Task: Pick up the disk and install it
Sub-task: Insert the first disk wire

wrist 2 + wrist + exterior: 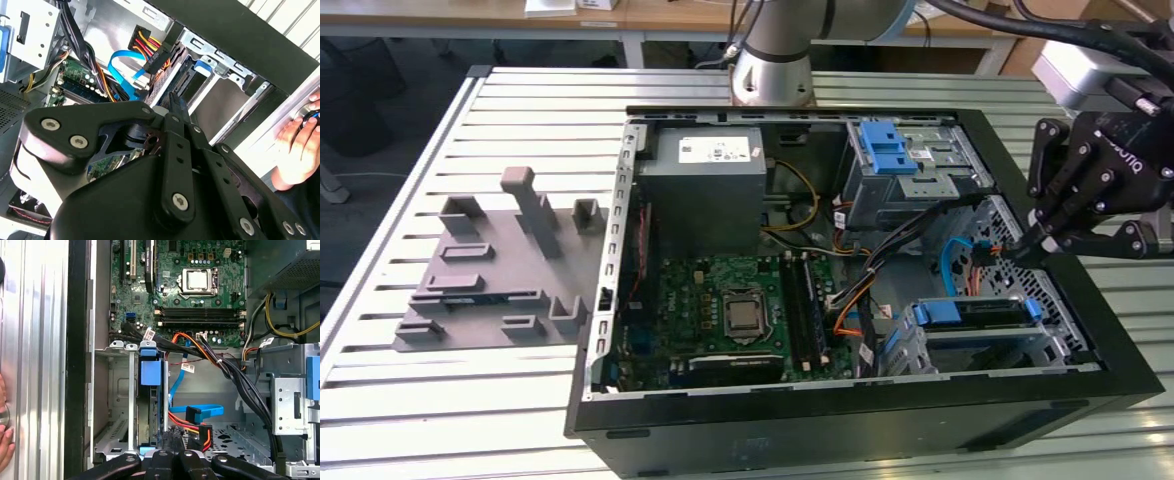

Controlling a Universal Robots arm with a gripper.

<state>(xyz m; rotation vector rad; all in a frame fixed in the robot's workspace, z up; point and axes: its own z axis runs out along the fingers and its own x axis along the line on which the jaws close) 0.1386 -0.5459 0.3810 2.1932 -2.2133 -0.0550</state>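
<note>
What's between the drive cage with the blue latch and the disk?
In the exterior view, a bundle of black cables and a looping blue cable cross the stretch between the drive cage and the disk.

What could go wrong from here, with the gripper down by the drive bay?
Snag: the gripper, fingers shut, sits beside the blue flat data cable and the red-orange power wires; moving could catch them.
Jam: the silver disk with blue plastic rails stands in the grey metal bay; an off-axis push might wedge it.
Contact: a person's hand rests beside the black computer case, possibly within the arm's reach.
</note>
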